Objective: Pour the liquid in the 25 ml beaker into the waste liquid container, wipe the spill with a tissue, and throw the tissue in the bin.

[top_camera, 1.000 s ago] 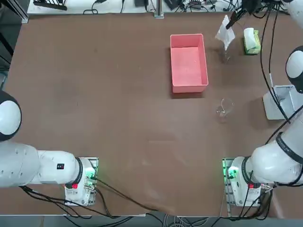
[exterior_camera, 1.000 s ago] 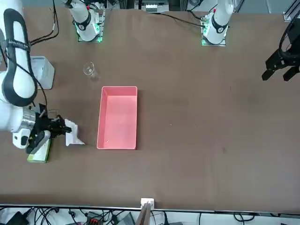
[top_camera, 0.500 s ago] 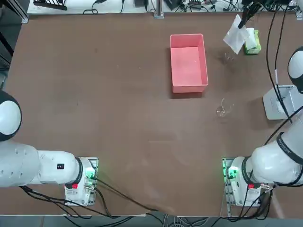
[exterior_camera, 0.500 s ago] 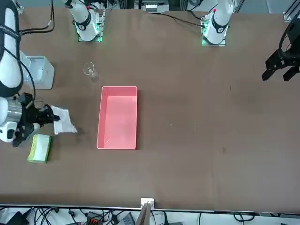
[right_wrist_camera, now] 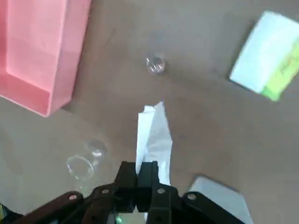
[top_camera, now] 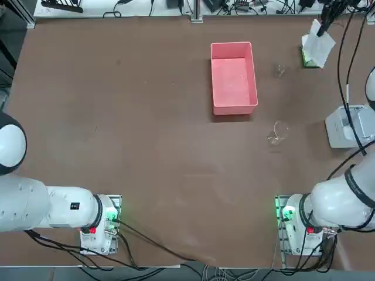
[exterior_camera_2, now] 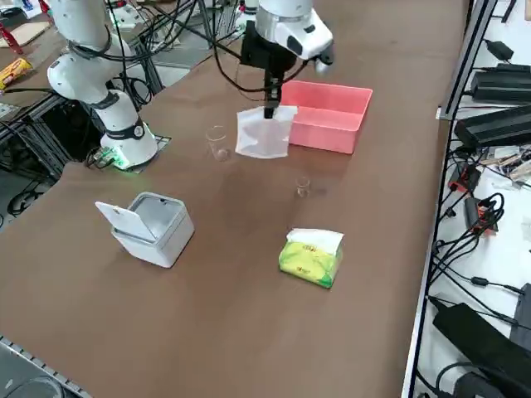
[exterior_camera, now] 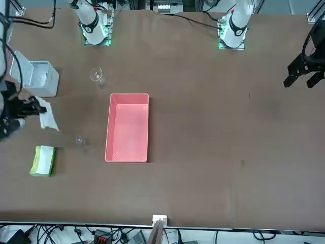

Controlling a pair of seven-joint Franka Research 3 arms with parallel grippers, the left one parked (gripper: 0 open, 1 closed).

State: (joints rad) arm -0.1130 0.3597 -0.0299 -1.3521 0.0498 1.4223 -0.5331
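Note:
My right gripper (exterior_camera_2: 269, 112) hangs high above the table, shut on the top edge of the white tissue (exterior_camera_2: 264, 133), which dangles below it. In the wrist view the tissue (right_wrist_camera: 154, 137) hangs from the closed fingers (right_wrist_camera: 148, 173). The tiny 25 ml beaker (exterior_camera_2: 303, 187) stands upright on the table right of the pink waste tray (top_camera: 234, 96), apart from the gripper. The pale grey bin (exterior_camera_2: 153, 224) stands with its lid up near the table's right edge. Seen from the front, the tissue (exterior_camera: 48, 116) is between the bin (exterior_camera: 38, 76) and the small beaker (exterior_camera: 79, 140).
A larger clear beaker (top_camera: 276, 134) stands nearer the robot than the small one. The green tissue pack (exterior_camera_2: 311, 253) lies at the far right of the table, a white sheet poking from its top. Cables and gear lie beyond the table's far edge.
My right gripper has risen from beside the small beaker with the tissue and swung to the robot's right, over the tissue pack, toward the bin. The small beaker now stands uncovered.

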